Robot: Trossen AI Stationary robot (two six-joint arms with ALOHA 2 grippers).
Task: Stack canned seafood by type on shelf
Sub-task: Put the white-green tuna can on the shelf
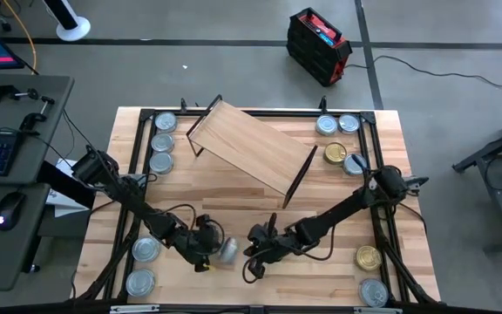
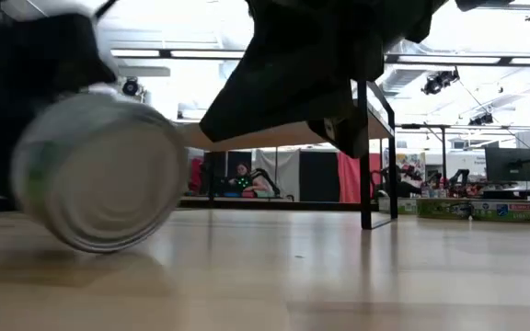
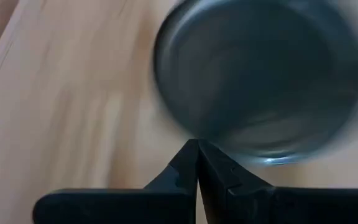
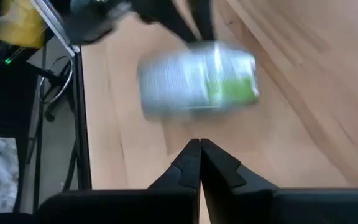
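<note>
down near the front edge of the plank table (image 1: 260,187), a short round tin (image 1: 227,250) lies on its side on the bare wood, blurred, its flat ribbed silver end facing the low camera and a white and green label wrapped round its curved wall. the left pincer (image 1: 206,249) sits just beside it on the left, its two dark wedge-shaped fingers (image 3: 185,163) pressed together at the tips and gripping nothing; the tin's dull grey metal end fills the space right ahead of them, and whether the tips touch it cannot be told. the right pincer (image 1: 253,253) is near on the tin's other side, its fingers (image 4: 188,158) likewise pressed shut and empty, with pale wood between them and the tin's labelled side.

the shelf (image 1: 251,146), a smooth light-wood rectangular board on thin black metal legs, stands skewed at an angle across the back half of the table, with nothing on top.

the other tins stand upright along the table's edges: three silver-topped ones (image 1: 162,141) in a row at the back left, two more (image 1: 144,265) at the front left, a cluster of silver tops with one gold top (image 1: 334,153) at the back right, and a gold-topped tin (image 1: 368,257) with a silver one (image 1: 373,292) at the front right.
</note>
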